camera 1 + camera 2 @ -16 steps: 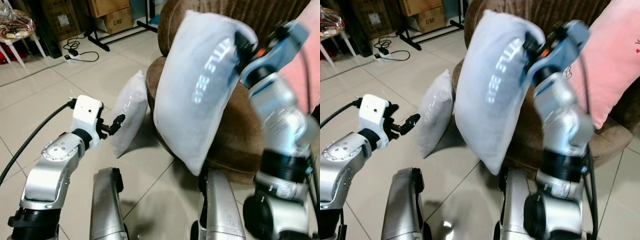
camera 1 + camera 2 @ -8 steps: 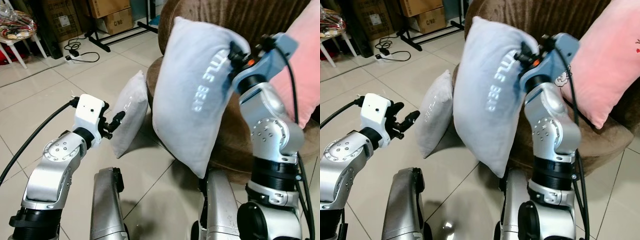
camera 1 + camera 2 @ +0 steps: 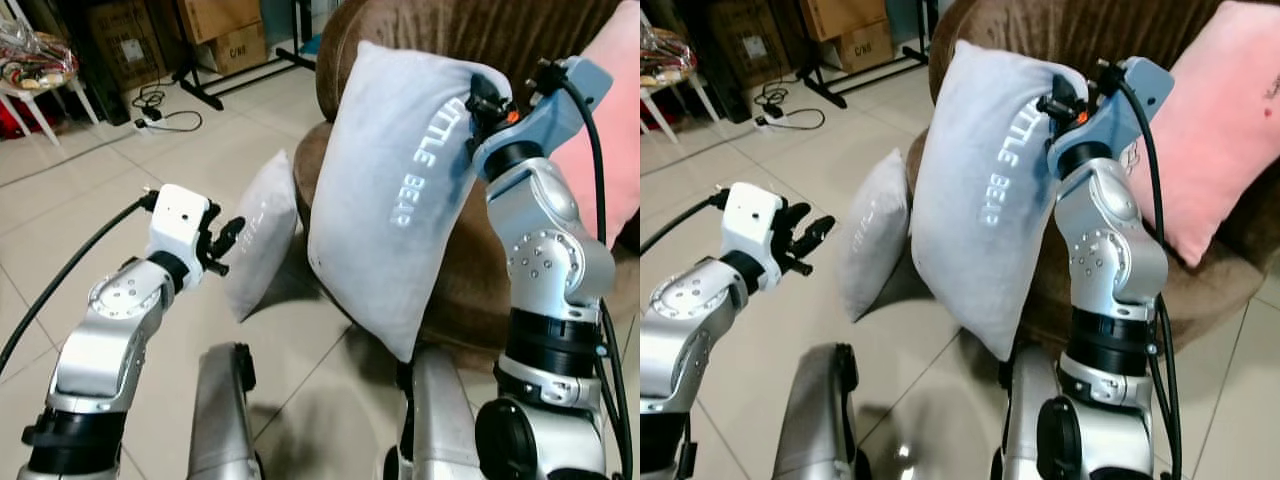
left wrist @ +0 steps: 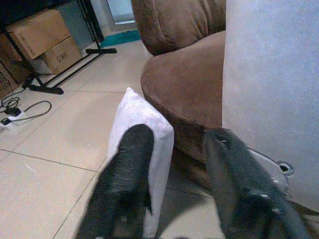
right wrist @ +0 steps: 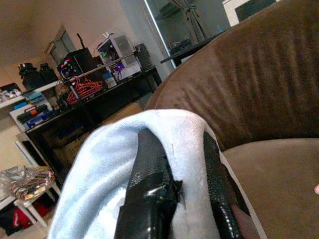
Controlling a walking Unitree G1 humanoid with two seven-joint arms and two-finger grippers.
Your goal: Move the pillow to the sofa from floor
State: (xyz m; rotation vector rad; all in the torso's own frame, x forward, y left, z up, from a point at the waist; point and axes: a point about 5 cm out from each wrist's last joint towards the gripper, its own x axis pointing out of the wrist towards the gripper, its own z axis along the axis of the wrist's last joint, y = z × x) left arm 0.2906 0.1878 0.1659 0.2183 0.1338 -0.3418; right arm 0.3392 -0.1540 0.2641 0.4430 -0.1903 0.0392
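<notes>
A pale blue pillow (image 3: 395, 200) lettered "LITTLE BEAR" hangs in the air in front of the brown sofa (image 3: 460, 270). My right gripper (image 3: 480, 100) is shut on its upper corner, and the black fingers (image 5: 149, 174) pinch the fabric in the right wrist view. A second, smaller grey-white pillow (image 3: 262, 232) stands on the floor, leaning against the sofa's front. My left gripper (image 3: 225, 240) is open just left of that pillow, with nothing between its fingers (image 4: 124, 174).
A pink pillow (image 3: 1205, 120) rests on the sofa's right side. Cardboard boxes (image 3: 215, 30), a black stand (image 3: 200, 85) and a cable with a power strip (image 3: 155, 100) lie on the tiled floor at the back left. A white stool (image 3: 35, 80) stands far left.
My right arm has steadied and shifted the blue pillow slightly right, toward the sofa. The left gripper stays open beside the floor pillow.
</notes>
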